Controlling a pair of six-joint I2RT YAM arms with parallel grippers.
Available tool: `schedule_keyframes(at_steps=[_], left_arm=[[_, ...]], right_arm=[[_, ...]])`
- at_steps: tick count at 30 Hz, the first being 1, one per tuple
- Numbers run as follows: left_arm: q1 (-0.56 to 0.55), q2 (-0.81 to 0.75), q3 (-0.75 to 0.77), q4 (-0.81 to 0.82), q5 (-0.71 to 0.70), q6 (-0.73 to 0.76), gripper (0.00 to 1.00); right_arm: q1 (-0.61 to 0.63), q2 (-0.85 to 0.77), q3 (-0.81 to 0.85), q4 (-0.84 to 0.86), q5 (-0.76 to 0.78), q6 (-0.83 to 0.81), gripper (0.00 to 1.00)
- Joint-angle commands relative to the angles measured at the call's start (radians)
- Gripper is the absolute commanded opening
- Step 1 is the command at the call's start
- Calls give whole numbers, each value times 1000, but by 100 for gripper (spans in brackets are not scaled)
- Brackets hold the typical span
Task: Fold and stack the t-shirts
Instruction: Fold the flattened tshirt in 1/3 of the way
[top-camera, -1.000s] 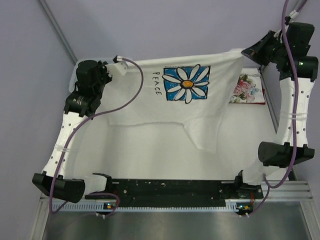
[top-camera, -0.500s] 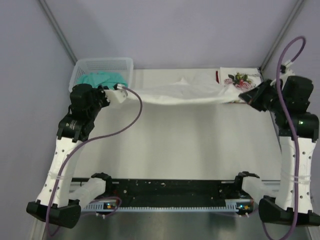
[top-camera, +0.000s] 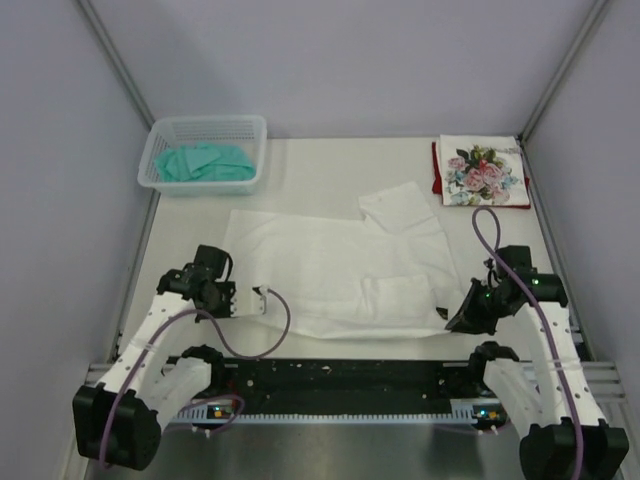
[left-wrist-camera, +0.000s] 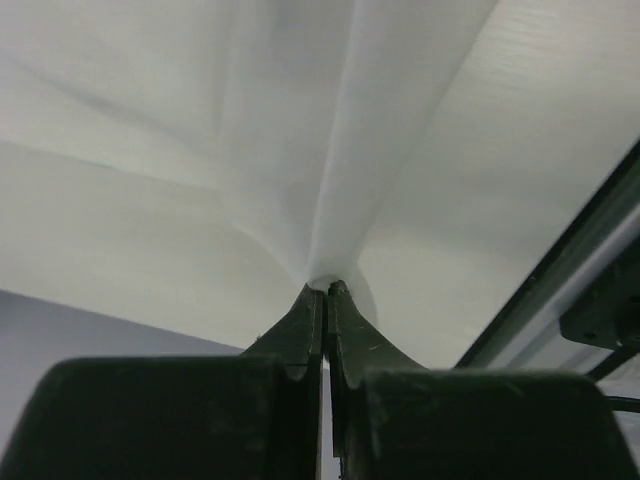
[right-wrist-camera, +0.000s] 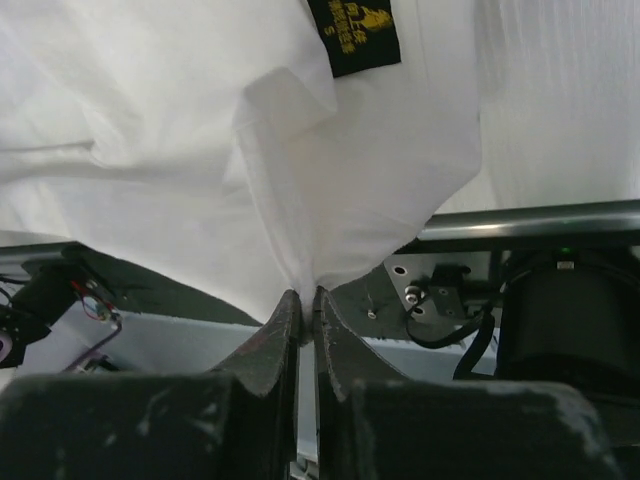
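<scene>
- Overhead, the left gripper (top-camera: 258, 299) is pinching the white t-shirt (top-camera: 335, 262), lying spread mid-table, at its near-left edge
- Rightward, the right gripper (top-camera: 456, 321) is clamping the near-right corner; its wrist view and the overhead view are showing a black label (right-wrist-camera: 353, 36)

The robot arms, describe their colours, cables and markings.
The left arm and right arm have white dotted links and black joint housings. A purple cable loops off each wrist. Fingers are black and tapered; a small green light shows near the right wrist.
</scene>
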Motion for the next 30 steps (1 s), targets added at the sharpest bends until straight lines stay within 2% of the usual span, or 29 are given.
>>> schedule_keyframes(at_steps=[1,5,6,8,10,11,13,16,18,21,23,26,30], left_arm=[[6,-35,-77,-92,-71,51,0],[6,-33,-117,-103,-127,57,0],[6,-33,-116,-115,-131,56,0],[6,-30,-103,-157,-130,57,9],[6,-24,-83,-207,-130,57,31],[6,-20,-67,-227,-130,54,39],[7,-7,-21,-296,-131,44,45],[9,3,100,-380,-113,34,57],[9,10,200,-378,-69,21,57],[9,52,288,-229,17,-97,57],[9,106,285,-67,6,-229,53],[10,218,259,148,-70,-370,46],[32,336,208,366,-91,-485,45]], right_arm=[[36,-44,-27,-81,29,14,0],[48,-47,-85,-113,-46,3,0],[83,-44,-96,-123,-50,7,0],[111,-34,-114,-138,-58,6,0],[128,-24,-107,-161,-63,0,22],[129,-25,-84,-179,-60,-5,30],[129,-33,-4,-219,-23,-3,50],[129,-22,221,-242,103,4,60],[129,22,349,-195,156,6,63],[129,111,375,-19,151,13,63],[129,185,326,146,138,26,58],[128,319,260,377,204,36,47],[129,536,231,583,272,26,25]])
